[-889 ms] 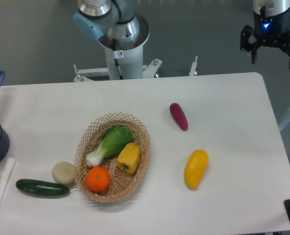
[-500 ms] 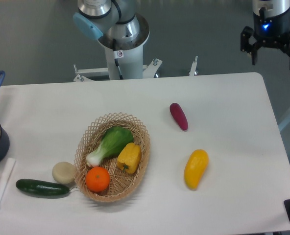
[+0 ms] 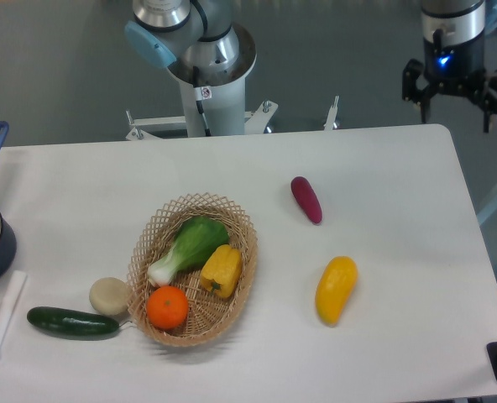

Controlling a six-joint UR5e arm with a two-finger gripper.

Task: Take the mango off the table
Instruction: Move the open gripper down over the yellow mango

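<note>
hand (image 3: 455,94): up past the far right corner of the worktop (image 3: 400,336), fingers spread apart, holding nothing.
mango (image 3: 336,290): lying flat on the worktop, well below and to the left of your hand, nothing touching it.
neighbours: purple vegetable (image 3: 306,199) sits behind the mango, slightly to its left, clear of it; basket (image 3: 143,252) further left, well apart.
handling: I'd judge it smooth, rounded, likely slippery; looks firm and light to moderate in weight.
grip point: take it across the thick middle, fingers square to the long axis. Avoid the tapered ends, it could squirt out.
approach: come straight down; the fruit is tilted, so rotate your hand to match.
</note>
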